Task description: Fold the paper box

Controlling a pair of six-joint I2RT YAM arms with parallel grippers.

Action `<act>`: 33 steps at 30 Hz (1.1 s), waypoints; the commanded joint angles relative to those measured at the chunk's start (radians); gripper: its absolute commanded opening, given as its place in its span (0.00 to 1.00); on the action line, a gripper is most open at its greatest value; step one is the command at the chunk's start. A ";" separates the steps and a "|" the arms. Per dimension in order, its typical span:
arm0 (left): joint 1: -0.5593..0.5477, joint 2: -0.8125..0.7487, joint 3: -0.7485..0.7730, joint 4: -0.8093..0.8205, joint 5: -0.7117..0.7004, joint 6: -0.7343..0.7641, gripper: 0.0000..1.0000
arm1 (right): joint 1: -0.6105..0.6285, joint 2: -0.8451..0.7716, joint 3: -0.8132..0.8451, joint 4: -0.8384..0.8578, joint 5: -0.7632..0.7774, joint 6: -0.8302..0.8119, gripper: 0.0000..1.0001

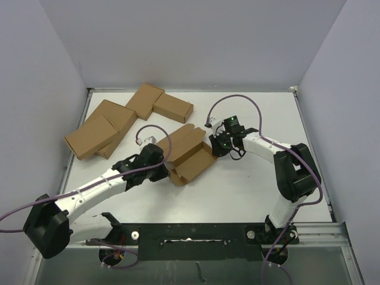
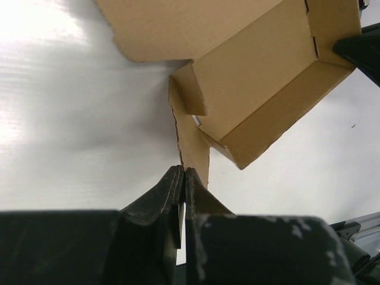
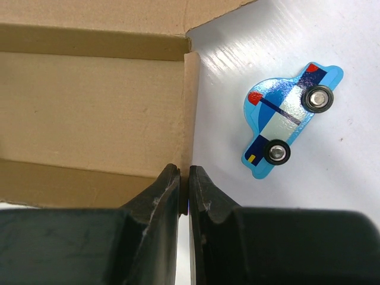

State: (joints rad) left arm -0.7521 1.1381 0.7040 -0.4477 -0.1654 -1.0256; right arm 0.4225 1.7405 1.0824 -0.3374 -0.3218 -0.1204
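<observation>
Top view: fingertips of both grippers are sitting too small and dark to read, and the left gripper (image 1: 161,170) is covering the near left corner of the partly folded plain brown cardboard paper box (image 1: 189,155). Both wrist views are cutting the box off at the frame edges. The box is lying open-side up at the middle of the white table (image 1: 255,184), between the two grippers. Left wrist view: the left gripper (image 2: 183,173) is showing its fingers pressed together, pinching a narrow flap (image 2: 193,151) that is projecting from the box's corner. Right wrist view: the right gripper (image 3: 184,173) is showing fingers almost closed, nipping the thin edge of an upright side wall (image 3: 190,107) of the box. A flat blue toy car with two black wheels with metal hubs is lying on the table just beside that wall, apart from it. Four other brown cardboard cartons (image 1: 127,119) are sitting clustered at the far left, near the box's far flap; whether they touch it cannot be told.
</observation>
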 commanded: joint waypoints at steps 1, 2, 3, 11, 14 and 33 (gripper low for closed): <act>0.040 0.097 0.120 0.046 0.053 0.126 0.00 | 0.022 -0.039 -0.012 0.013 -0.022 0.040 0.00; 0.043 0.120 0.135 0.044 0.064 0.142 0.00 | 0.026 -0.037 -0.012 0.014 -0.025 0.042 0.00; 0.043 0.148 0.156 0.046 0.072 0.154 0.00 | 0.029 -0.035 -0.012 0.013 -0.024 0.044 0.00; 0.055 0.248 0.207 0.099 0.136 0.195 0.02 | 0.036 -0.025 -0.008 0.009 -0.020 0.048 0.00; 0.056 0.255 0.203 0.113 0.147 0.189 0.11 | 0.037 -0.024 -0.007 0.008 -0.020 0.046 0.00; 0.054 0.099 0.044 0.189 0.153 0.118 0.47 | 0.037 -0.012 -0.001 0.003 -0.023 0.045 0.00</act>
State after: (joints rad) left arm -0.6975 1.3037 0.7841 -0.3511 -0.0185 -0.8890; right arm 0.4519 1.7405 1.0805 -0.3294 -0.3199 -0.0917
